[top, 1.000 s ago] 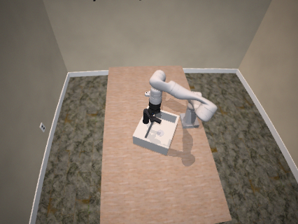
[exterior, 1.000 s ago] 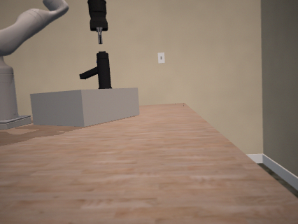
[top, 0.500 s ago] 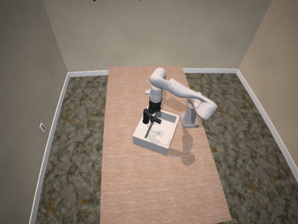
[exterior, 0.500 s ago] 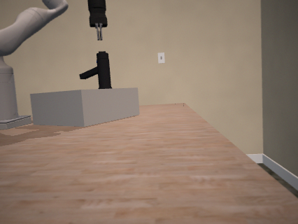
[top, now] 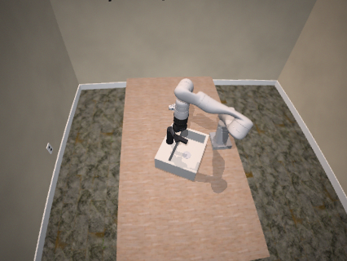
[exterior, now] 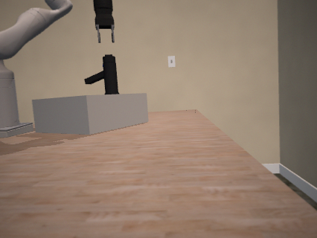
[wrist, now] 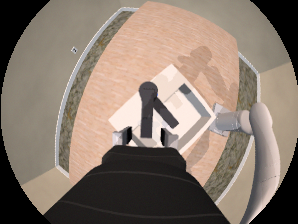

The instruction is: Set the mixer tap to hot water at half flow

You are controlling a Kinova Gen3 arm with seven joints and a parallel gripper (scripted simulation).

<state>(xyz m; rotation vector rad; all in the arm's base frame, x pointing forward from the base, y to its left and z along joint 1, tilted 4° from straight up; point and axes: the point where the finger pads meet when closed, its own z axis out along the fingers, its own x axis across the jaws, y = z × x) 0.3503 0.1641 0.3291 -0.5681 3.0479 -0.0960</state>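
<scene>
The black mixer tap [exterior: 110, 74] stands upright on the back rim of a white sink block [exterior: 89, 111]. A dark arm [exterior: 94, 78] sticks out from its side over the basin. I cannot tell lever from spout, and no red dot shows, only a bit of blue on the right side of the tap's head. My gripper [exterior: 105, 37] is open and empty. It points straight down, a short gap above the tap's top and touching nothing. In the top view the tap [top: 170, 134] sits under my wrist at the sink's [top: 182, 155] far left corner. In the wrist view the tap [wrist: 147, 92] lies just ahead of my fingers.
The arm's base [top: 221, 139] stands on the table right beside the sink. The sink sits mid-table on a long wooden table top [top: 187, 196]. Walls and patterned floor surround the table.
</scene>
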